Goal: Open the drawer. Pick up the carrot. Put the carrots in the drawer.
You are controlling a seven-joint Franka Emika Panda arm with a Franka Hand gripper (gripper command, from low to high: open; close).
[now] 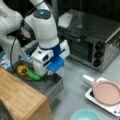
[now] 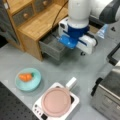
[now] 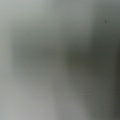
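Your claw [image 2: 65,43] hangs low just in front of the open drawer [image 2: 52,46] (spread or pinched, I cannot tell), while the carrot [image 2: 25,77] lies in the teal bowl [image 2: 33,84] beside it, so lowering further risks striking the drawer's wall.

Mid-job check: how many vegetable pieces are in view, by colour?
Orange: 1, the carrot in the teal bowl
Yellow: 1, the yellow pepper
Green: 1, the green piece
Total: 3
The hand is just in front of the open drawer.
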